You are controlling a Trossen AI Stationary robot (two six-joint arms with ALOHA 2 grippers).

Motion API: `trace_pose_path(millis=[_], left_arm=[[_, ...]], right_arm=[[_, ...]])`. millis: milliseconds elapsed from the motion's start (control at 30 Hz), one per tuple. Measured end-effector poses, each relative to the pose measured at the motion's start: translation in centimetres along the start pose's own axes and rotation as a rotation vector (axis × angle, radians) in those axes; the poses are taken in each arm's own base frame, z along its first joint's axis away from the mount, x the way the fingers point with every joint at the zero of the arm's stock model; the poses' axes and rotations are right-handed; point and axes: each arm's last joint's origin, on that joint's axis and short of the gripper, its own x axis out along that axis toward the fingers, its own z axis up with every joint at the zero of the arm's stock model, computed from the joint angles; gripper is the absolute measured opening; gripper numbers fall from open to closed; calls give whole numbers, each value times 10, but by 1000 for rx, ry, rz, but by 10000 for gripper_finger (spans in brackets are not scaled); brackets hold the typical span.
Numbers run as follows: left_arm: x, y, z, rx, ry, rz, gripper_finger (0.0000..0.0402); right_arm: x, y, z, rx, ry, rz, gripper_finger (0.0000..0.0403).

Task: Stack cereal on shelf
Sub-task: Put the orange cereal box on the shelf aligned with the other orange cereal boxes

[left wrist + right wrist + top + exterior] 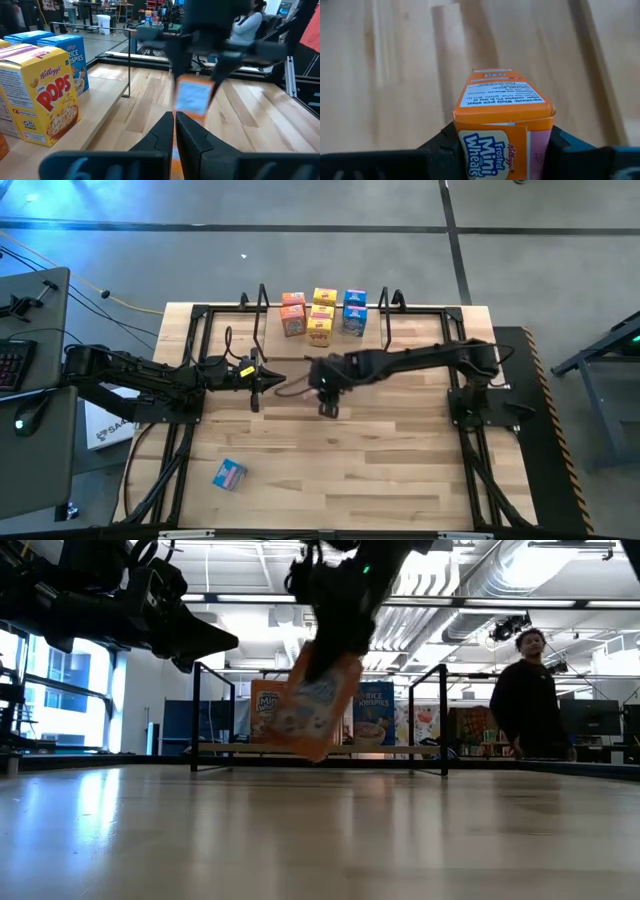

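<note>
My right gripper (326, 385) is shut on an orange Frosted Mini Wheats cereal box (320, 705) above the middle of the table. The box also shows in the right wrist view (502, 107) and the left wrist view (192, 97). My left gripper (255, 383) hovers just left of it with its fingers (175, 127) shut and empty. The shelf (400, 748) stands at the far edge. Orange (293, 315), yellow (322, 310) and blue (354, 310) cereal boxes stand on it. Another blue box (229, 474) lies on the table near the front left. My right gripper pinches the orange box between its two fingers (442, 145), on two opposite faces near its upper end (470, 125). The fingers come from above, pointing down. The box hangs tilted below the gripper, clear of the table.
A Corn Pops box (40, 100) and a Rice Krispies box (70, 55) stand on the shelf near my left gripper. The shelf's black wire uprights (262, 305) rise at both ends. A person (525, 695) stands beyond the table's far side.
</note>
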Motion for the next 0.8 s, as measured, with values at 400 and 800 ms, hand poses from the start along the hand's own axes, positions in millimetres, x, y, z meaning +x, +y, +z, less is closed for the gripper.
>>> trace_pose_path(millis=[400,800], left_arm=[[0,0,0,1,0,6,10],[0,0,-1,-6,9,6,10]], right_arm=[[29,-31,28,-76,-30,15,135],[48,-32,36,-80,-51,0,215]])
